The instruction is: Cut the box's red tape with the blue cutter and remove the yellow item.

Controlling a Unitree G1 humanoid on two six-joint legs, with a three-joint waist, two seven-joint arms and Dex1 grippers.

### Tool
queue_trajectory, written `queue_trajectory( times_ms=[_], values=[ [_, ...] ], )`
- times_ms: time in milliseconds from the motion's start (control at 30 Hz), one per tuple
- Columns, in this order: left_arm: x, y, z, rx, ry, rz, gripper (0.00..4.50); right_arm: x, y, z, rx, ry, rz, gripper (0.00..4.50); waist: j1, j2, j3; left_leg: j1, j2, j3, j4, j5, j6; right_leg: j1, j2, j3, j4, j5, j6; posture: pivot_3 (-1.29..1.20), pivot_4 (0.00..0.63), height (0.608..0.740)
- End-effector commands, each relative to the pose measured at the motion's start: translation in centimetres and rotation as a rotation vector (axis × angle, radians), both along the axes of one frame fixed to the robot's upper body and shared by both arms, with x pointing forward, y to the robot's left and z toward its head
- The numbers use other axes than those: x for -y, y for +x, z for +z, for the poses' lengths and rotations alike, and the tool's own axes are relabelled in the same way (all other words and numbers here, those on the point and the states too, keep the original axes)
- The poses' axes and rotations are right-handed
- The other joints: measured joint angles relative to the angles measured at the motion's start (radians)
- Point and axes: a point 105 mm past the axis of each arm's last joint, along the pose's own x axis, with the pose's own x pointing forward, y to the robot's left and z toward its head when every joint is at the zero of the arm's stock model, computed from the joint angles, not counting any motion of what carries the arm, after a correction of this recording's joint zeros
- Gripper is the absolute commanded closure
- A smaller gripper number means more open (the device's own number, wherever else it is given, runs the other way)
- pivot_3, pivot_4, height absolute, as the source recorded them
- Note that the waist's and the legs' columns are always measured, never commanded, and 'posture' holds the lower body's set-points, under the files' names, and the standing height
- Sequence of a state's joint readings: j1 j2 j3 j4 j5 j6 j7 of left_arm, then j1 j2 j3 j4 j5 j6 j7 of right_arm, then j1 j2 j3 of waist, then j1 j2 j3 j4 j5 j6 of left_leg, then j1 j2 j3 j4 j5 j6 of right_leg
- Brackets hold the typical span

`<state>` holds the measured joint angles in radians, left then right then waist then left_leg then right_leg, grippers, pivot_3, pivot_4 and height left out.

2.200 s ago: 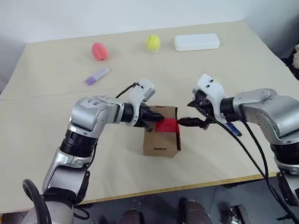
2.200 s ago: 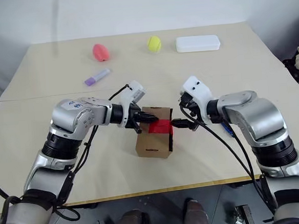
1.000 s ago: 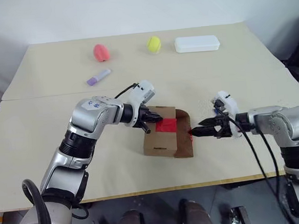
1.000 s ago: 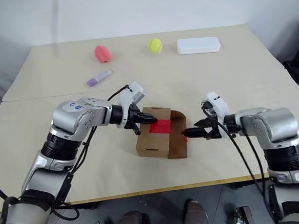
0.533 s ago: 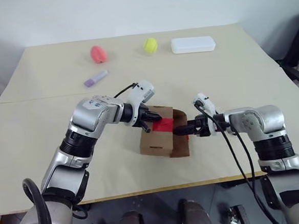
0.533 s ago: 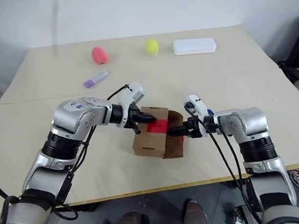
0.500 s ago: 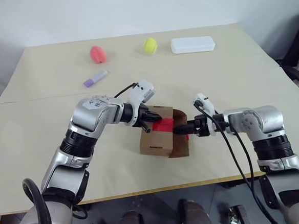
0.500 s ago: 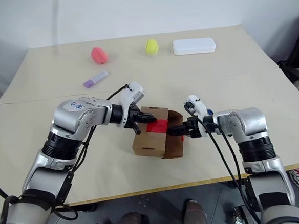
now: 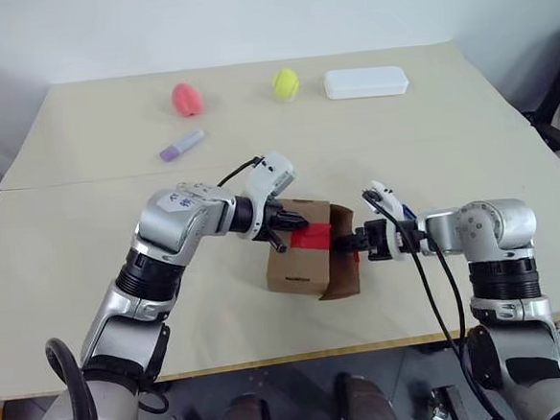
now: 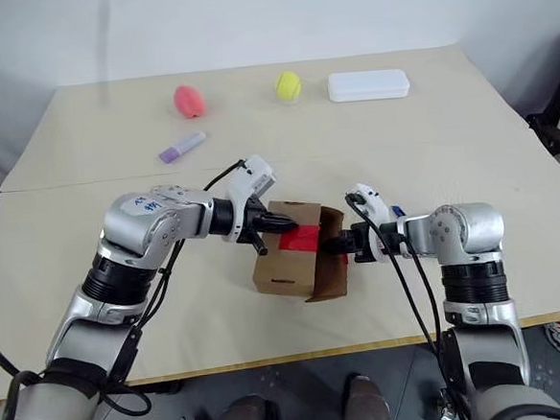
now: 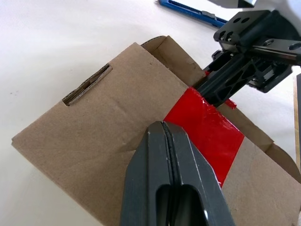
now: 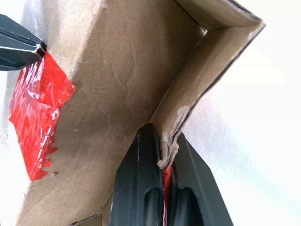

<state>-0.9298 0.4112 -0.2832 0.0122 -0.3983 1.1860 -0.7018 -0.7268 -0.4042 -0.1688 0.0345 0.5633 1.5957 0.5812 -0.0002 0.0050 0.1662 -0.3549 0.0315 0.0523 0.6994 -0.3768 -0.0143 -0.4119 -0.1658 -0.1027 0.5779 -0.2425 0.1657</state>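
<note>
Arms converging on box (image 9: 307, 248)

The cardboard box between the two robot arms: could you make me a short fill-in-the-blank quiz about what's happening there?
1. The right pincer is shut on the open ____ of the cardboard box.
2. The left pincer presses shut fingers on the box top beside the ____ tape.
3. The blue cutter lies on the ____, held by neither pincer.
4. Beside the white case sits a yellow-green ____.

Missing words: flap; red; table; ball
</note>
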Motion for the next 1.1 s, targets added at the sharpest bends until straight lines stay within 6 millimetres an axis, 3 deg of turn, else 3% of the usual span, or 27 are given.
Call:
queue_trajectory(
  times_ms=[33,267,400,633,833,1100],
  values=[
    [-0.2,-0.4,-1.5,-0.048,0.029,0.003,4.5,0.7,0.5,3.8,0.154,-0.002,-0.046,4.44,0.0,0.0,0.0,0.0,0.0,0.0,0.0,0.0,0.0,0.0,0.0,0.0,0.0,0.0,0.0,0.0,0.15,0.74],
    [0.0,-0.3,-1.3,-0.039,0.017,-0.004,4.5,0.3,0.6,7.2,0.264,-0.034,-0.055,4.44,-0.001,0.001,0.0,0.0,0.0,0.0,0.0,0.0,0.0,0.0,0.0,0.0,0.0,0.0,0.0,0.0,0.15,0.74],
    [-0.2,0.0,-0.6,-0.009,-0.001,-0.009,4.5,-0.1,0.9,10.3,0.338,-0.061,-0.069,4.44,-0.001,0.001,0.001,-0.001,0.0,0.0,0.0,0.0,0.0,-0.001,0.0,0.0,-0.001,0.0,0.0,0.0,0.15,0.74],
    [-1.3,0.1,-0.6,0.0,0.005,0.016,4.5,-2.9,0.4,13.4,0.399,-0.06,-0.044,4.44,-0.004,0.001,0.001,-0.001,0.0,0.0,-0.001,0.0,0.0,-0.001,0.0,0.0,-0.001,0.0,0.0,0.0,0.15,0.74],
    [-1.9,0.3,-0.4,0.008,-0.005,0.039,4.5,-3.9,-0.8,12.5,0.329,-0.048,-0.101,4.44,0.0,0.001,0.001,-0.004,0.001,0.0,-0.001,0.0,0.0,-0.003,0.0,-0.001,-0.002,0.0,0.0,0.0,0.15,0.74],
    [-4.0,-1.6,4.3,-0.03,-0.145,-0.043,4.5,-2.2,-0.5,9.2,0.235,-0.175,-0.186,4.44,-0.005,0.0,0.001,-0.005,0.002,0.001,-0.003,0.0,0.001,-0.005,0.0,-0.002,-0.003,0.0,0.0,0.0,0.15,0.74]
  ],
)
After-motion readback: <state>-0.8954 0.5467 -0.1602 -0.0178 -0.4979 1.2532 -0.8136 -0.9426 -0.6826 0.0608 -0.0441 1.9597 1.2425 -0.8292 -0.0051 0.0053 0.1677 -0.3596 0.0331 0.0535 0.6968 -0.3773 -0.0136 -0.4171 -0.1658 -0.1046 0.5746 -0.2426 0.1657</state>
